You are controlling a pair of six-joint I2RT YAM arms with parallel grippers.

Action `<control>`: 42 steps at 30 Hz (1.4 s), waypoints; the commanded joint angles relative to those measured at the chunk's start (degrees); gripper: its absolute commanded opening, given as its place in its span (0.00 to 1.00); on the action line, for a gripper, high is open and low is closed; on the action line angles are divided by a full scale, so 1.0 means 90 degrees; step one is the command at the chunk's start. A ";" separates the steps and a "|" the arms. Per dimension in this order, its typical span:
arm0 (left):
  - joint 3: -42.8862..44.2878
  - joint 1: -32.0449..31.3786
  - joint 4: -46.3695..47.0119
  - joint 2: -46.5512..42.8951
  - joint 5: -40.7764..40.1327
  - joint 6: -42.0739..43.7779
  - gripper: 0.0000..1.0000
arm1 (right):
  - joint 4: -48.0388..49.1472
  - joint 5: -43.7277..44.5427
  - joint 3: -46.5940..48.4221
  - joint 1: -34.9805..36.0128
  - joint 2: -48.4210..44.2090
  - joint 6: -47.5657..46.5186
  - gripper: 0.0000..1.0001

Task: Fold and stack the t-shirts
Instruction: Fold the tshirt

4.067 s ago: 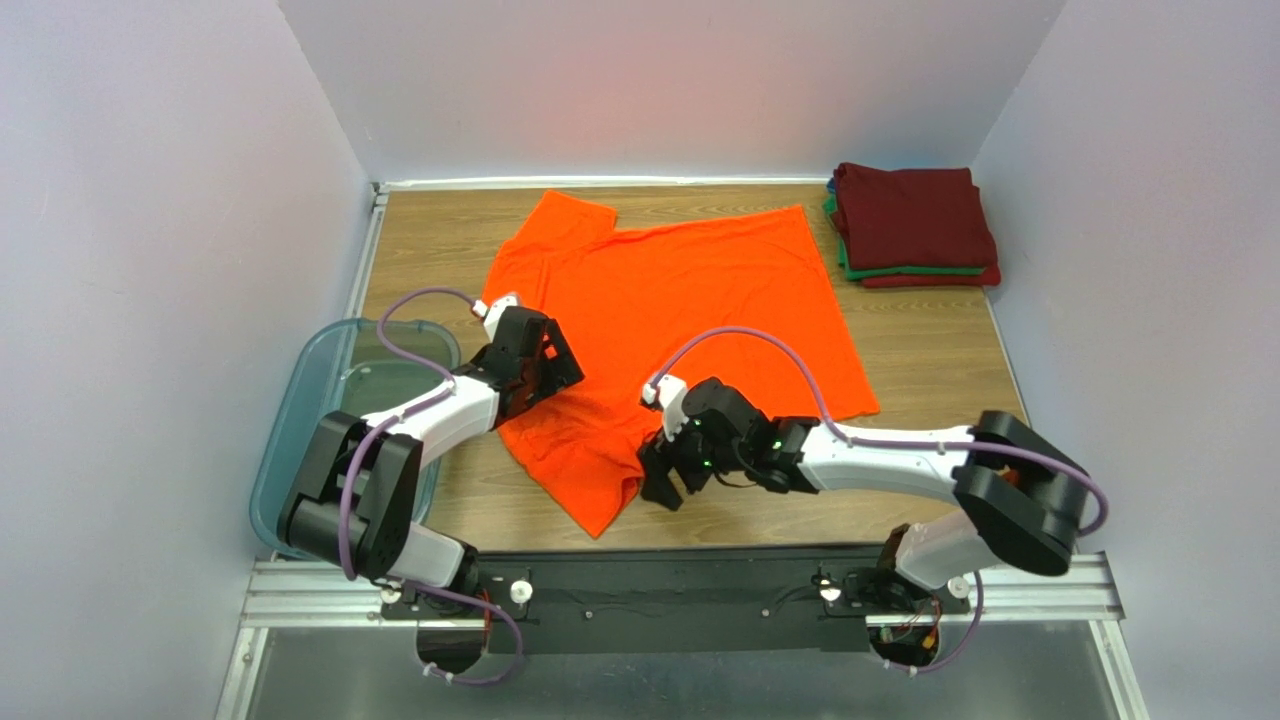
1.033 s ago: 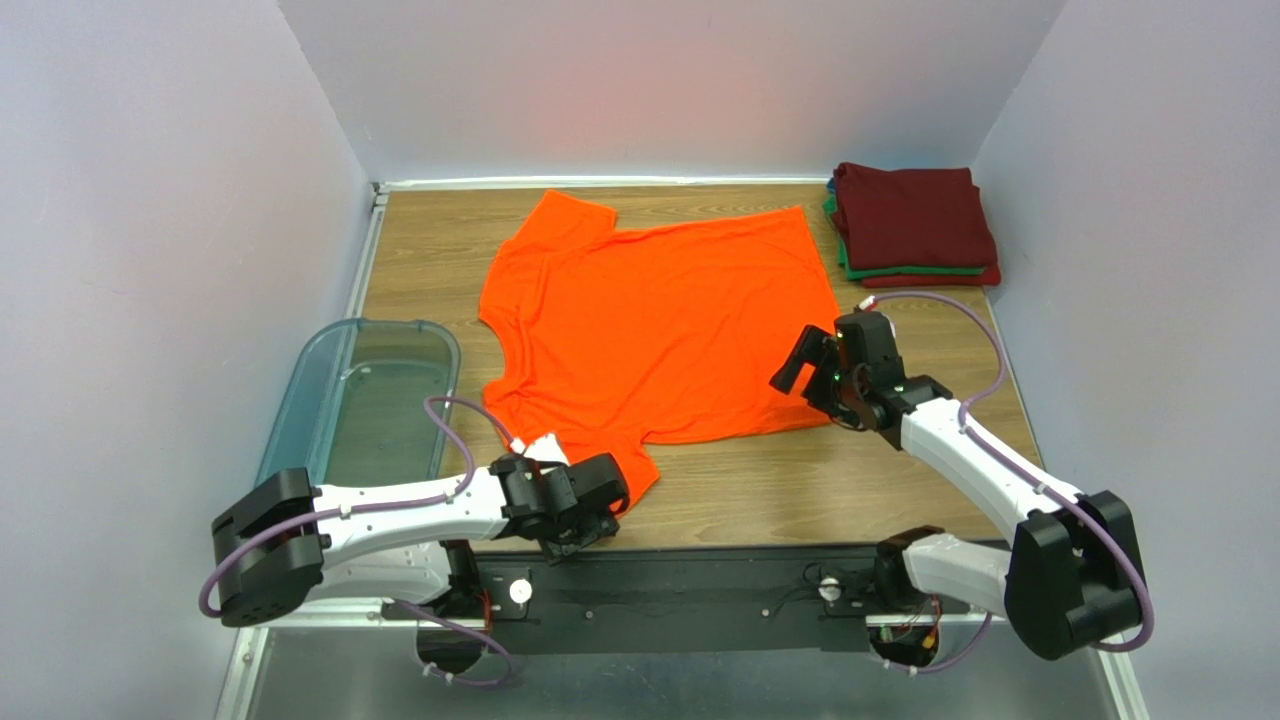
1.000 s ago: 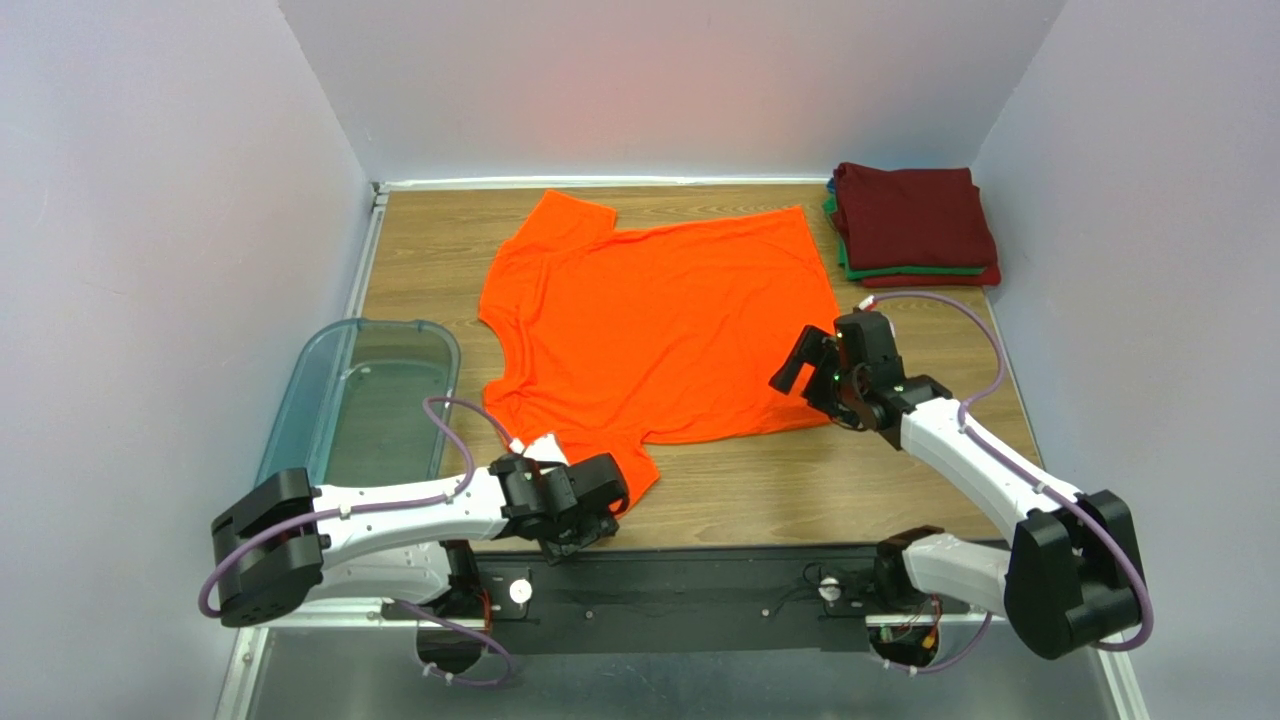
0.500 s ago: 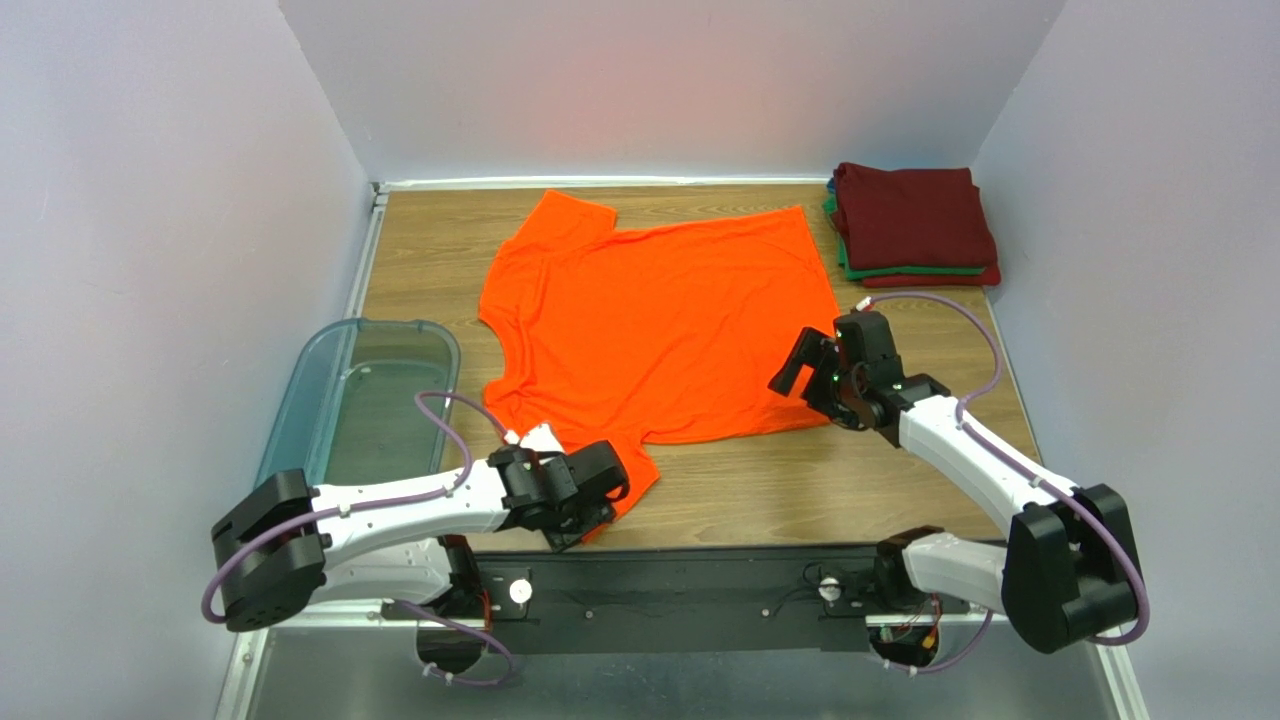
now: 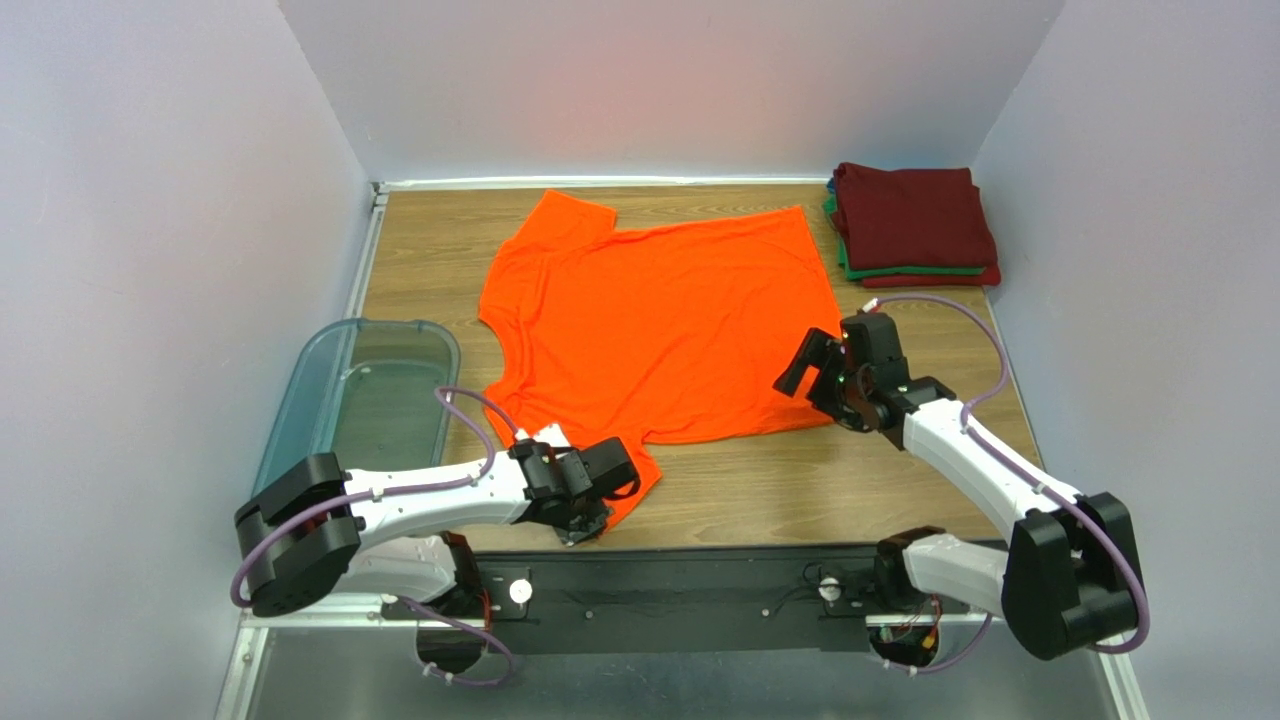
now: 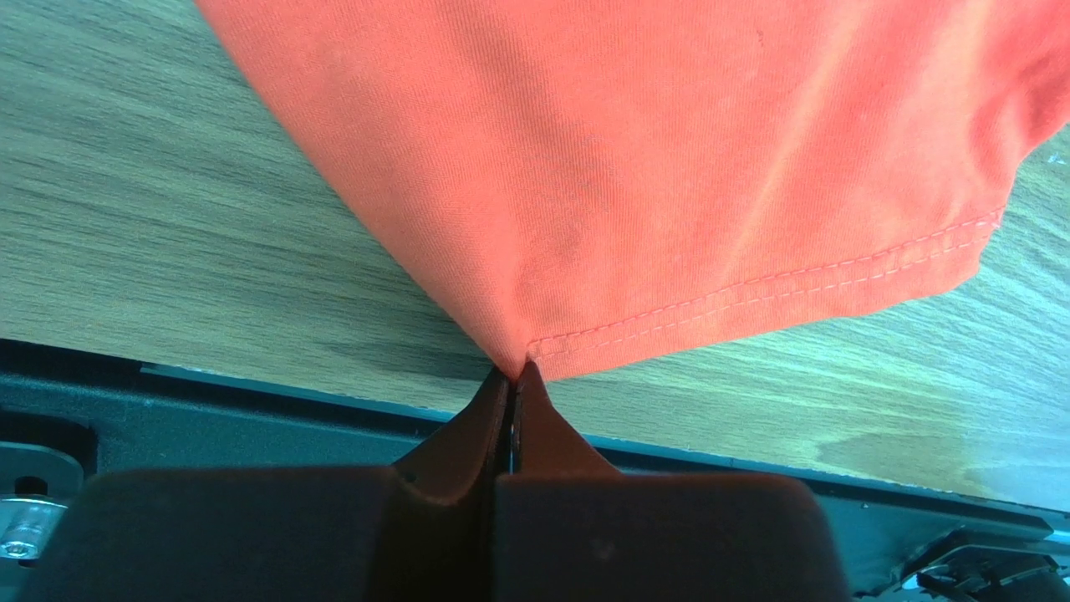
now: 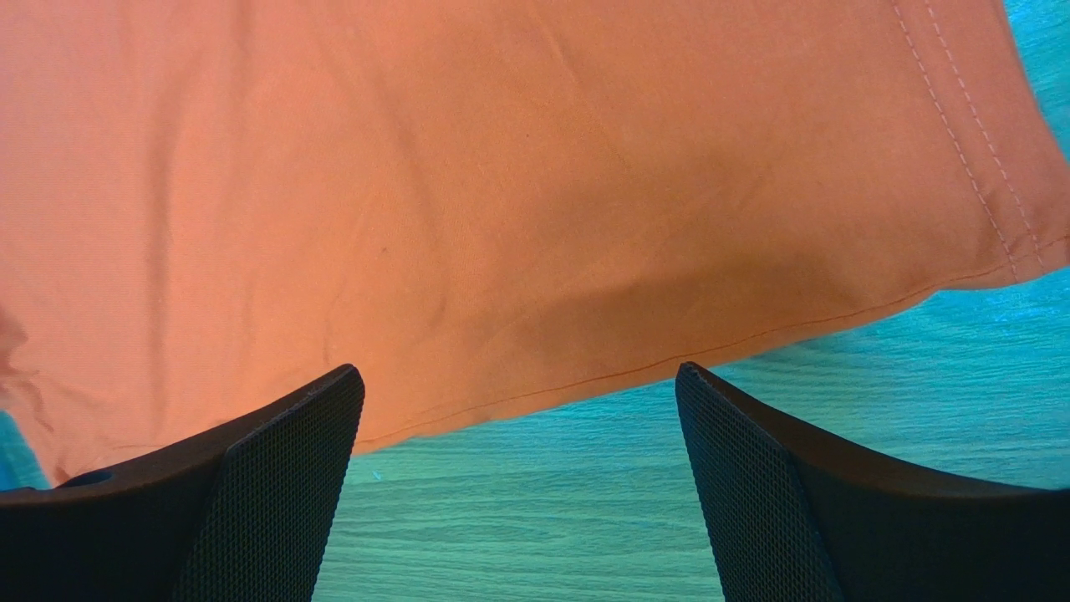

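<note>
Orange soft-cloth short-sleeved t-shirt (image 5: 661, 323) lies spread flat on the wooden table (image 5: 421, 255), its far right corner close beside the folded maroon, green and red t-shirt stack (image 5: 914, 225) in the far right corner.

The left tool (image 6: 513, 399) is pinched together on the very tip of the near sleeve's stitched hem, close to the table's front edge. That bite looks thin. A brisk pull or lift could let the cloth slide out, and the sleeve would drop crumpled or hang over the edge.

The right tool (image 7: 513, 376) hovers with its fingers wide apart above the shirt's near side edge, by the hem corner, holding nothing. If it closes slightly off that edge, it may catch one layer or bare wood. A fold led by only one arm would then skew the shirt and bunch it.
</note>
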 commanded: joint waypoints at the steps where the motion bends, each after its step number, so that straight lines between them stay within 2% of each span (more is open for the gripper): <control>1: -0.0170 0.0015 -0.0084 -0.0026 -0.0100 -0.0016 0.00 | -0.0248 0.0205 -0.0122 -0.0092 -0.0269 -0.0042 1.00; 8: 0.0211 0.0015 -0.0397 -0.0134 -0.0285 0.0510 0.00 | -0.0825 0.1075 -0.0199 -0.0725 -0.0601 0.0027 1.00; 13: 0.0338 -0.0005 -0.0485 -0.0172 -0.0285 0.0756 0.00 | -0.0835 0.1154 -0.0288 -0.1439 -0.0407 0.0046 0.99; 16: 0.0270 -0.0024 -0.0455 -0.0386 -0.0315 0.0687 0.00 | -0.0825 0.1417 -0.0161 -0.1537 0.0032 0.0046 0.89; 17: 0.0231 -0.0024 -0.0397 -0.0445 -0.0276 0.0687 0.00 | -0.0815 0.1572 -0.0103 -0.1557 0.0120 0.0085 0.79; 20: 0.0094 -0.0034 -0.0329 -0.0641 -0.0217 0.0648 0.00 | -0.0757 0.1739 -0.0063 -0.1586 0.0394 0.0143 0.66; 23: 0.0065 -0.0044 -0.0309 -0.0739 -0.0207 0.0638 0.00 | -0.0708 0.1827 -0.0112 -0.1576 0.0492 0.0192 0.59; 35: 0.0016 -0.0063 -0.0289 -0.0759 -0.0129 0.0639 0.00 | -0.0366 0.1847 -0.0278 -0.1586 0.1009 0.0300 0.48; 38: -0.0014 -0.0073 -0.0279 -0.0768 -0.0080 0.0619 0.00 | -0.0317 0.1847 -0.0327 -0.1596 0.0990 0.0349 0.38; 39: -0.0013 -0.0063 -0.0270 -0.0788 -0.0080 0.0609 0.00 | -0.0317 0.1838 -0.0346 -0.1586 0.0942 0.0349 0.32; 42: -0.0013 -0.0073 -0.0280 -0.0798 -0.0070 0.0599 0.00 | -0.0317 0.1838 -0.0395 -0.1596 0.0883 0.0349 0.30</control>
